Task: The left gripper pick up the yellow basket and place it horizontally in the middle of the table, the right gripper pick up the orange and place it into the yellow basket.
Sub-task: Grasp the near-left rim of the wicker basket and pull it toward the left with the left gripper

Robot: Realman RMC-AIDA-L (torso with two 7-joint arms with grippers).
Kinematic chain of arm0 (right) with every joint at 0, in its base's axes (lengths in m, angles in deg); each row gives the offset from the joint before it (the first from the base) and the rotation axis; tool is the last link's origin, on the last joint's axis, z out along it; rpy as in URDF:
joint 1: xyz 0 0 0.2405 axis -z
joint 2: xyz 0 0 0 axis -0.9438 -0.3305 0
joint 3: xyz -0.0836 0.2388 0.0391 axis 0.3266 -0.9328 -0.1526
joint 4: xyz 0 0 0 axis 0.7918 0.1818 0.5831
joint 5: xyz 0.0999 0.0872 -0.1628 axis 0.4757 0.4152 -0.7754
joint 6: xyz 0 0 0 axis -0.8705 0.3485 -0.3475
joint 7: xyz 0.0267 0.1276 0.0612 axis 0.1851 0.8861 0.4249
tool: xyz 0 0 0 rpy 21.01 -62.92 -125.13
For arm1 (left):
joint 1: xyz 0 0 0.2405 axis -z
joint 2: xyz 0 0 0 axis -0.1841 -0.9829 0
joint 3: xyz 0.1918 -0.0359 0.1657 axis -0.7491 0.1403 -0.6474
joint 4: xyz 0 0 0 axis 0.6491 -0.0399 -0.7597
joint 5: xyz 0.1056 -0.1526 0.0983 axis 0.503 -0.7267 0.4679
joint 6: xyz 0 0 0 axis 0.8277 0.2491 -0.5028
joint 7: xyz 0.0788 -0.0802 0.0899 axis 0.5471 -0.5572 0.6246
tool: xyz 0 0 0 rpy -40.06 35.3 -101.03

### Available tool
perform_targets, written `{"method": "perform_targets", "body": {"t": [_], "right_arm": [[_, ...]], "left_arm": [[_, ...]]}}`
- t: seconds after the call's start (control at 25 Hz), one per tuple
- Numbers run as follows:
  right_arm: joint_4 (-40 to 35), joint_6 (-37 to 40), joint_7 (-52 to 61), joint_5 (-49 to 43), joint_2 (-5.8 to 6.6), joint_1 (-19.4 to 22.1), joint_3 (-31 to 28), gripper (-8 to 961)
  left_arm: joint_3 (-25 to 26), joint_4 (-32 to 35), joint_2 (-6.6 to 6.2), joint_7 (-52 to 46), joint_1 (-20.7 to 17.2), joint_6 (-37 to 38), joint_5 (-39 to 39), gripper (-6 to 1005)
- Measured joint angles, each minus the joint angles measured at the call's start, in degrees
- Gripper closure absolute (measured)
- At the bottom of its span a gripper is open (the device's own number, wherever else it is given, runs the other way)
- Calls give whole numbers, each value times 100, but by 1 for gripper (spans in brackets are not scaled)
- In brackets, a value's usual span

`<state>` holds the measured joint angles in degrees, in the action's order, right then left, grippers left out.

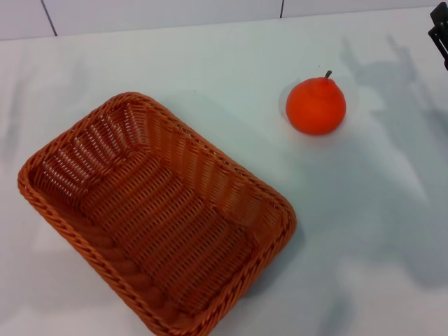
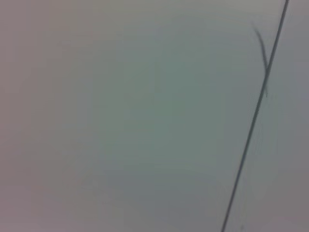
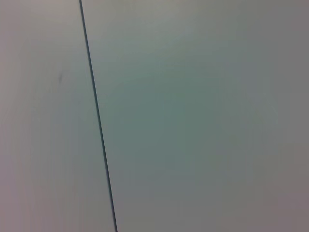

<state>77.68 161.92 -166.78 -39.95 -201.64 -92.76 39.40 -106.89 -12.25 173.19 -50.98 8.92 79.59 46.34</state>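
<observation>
The basket (image 1: 157, 217), an orange-brown woven wicker tray, lies empty on the white table (image 1: 364, 224) at the left, turned diagonally with one corner toward the front edge. The orange (image 1: 316, 105) sits on the table to the basket's far right, stem up, apart from the basket. A small black part of the right gripper (image 1: 441, 35) shows at the far right edge of the head view, well away from the orange. The left gripper is out of view. Both wrist views show only a plain pale surface with a thin dark seam.
A pale panelled wall (image 1: 210, 14) runs along the back of the table. Arm shadows (image 1: 392, 70) fall on the table right of the orange. Bare tabletop lies between the basket and the orange.
</observation>
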Motion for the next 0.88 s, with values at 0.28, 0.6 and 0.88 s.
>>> {"method": "perform_targets", "body": {"t": [0.28, 0.6, 0.88], "right_arm": [[0, 1, 0, 0, 1, -1, 13, 23], [0, 40, 10, 0, 1, -13, 132, 23], [0, 60, 141, 0, -7, -31, 265, 23]], "left_arm": [[-957, 929, -432, -2806, -55, 127, 494, 281], [-1441, 1480, -1657, -5700, 863, 1564, 3106, 282], [-1604, 2082, -1867, -6340, 1735, 2513, 5527, 281]]}}
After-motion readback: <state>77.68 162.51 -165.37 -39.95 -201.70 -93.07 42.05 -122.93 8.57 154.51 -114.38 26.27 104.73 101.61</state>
